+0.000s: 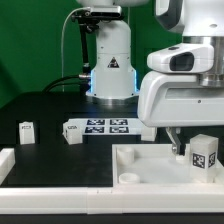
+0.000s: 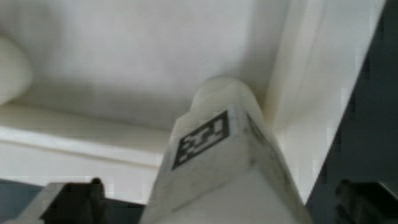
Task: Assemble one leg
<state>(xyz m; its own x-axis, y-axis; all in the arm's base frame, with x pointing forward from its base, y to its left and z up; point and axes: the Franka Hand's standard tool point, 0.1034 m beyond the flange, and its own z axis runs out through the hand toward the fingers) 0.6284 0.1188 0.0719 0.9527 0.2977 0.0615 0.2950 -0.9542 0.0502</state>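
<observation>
Leg (image 1: 203, 156) was seen at the exterior view's right, upright over the white tray (image 1: 140, 165), tag face toward the camera. Gripper (image 1: 183, 147) was positioned at the leg's side, hanging from the large white arm housing (image 1: 180, 95); its fingers were open, not clenched on the leg. In the wrist view the leg (image 2: 217, 150) was shown close up, tag visible, rising between two dark fingertips (image 2: 71, 202) against the tray's (image 2: 143, 70) raised rim and flat floor. No contact between fingertips and leg was seen there. A round socket (image 1: 127, 178) was seen in the tray near its front corner. Farther out on the black table (image 1: 45, 110), the marker board (image 1: 100, 127) lay flat, and another small white block (image 1: 26, 131) stood well apart at the exterior view's left. The robot base (image 1: 110, 60) stood behind.
</observation>
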